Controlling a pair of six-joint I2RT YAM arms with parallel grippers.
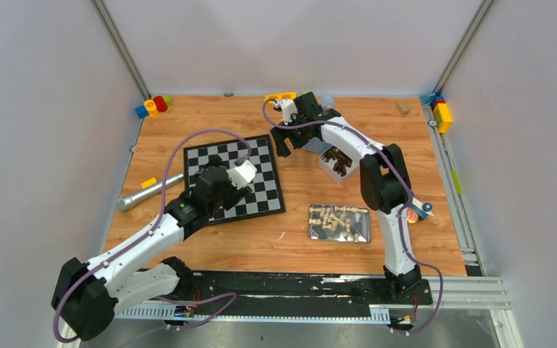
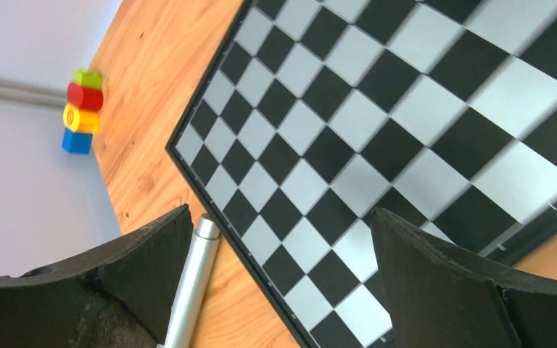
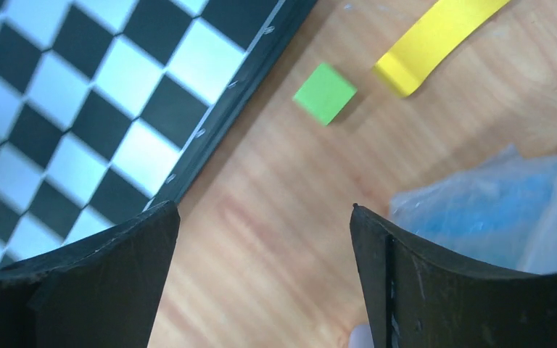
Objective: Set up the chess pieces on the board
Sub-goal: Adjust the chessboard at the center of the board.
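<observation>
The checkered board (image 1: 221, 156) lies open on the wooden table, left of centre, with no pieces on it. The pale chess pieces (image 1: 337, 220) lie in a flat metal tin at the front right. Dark pieces (image 1: 339, 161) fill a small white box behind the tin. My left gripper (image 1: 204, 183) is open and empty above the board's near left part. In the left wrist view the gripper (image 2: 281, 212) spans the board's (image 2: 348, 109) rim. My right gripper (image 1: 292, 141) is open and empty beside the board's far right corner. It hangs over bare wood in the right wrist view (image 3: 265, 206), with the board (image 3: 80, 94) to its left.
A silver cylinder (image 1: 141, 194) (image 2: 192, 283) lies just left of the board beside a small yellow block (image 1: 149, 183). Stacked coloured blocks (image 1: 154, 106) (image 2: 82, 109) sit at the back left, more blocks (image 1: 441, 112) at the back right. A green cube (image 3: 324, 92), yellow strip (image 3: 435, 40) and blue plastic bag (image 3: 493, 210) lie near my right gripper.
</observation>
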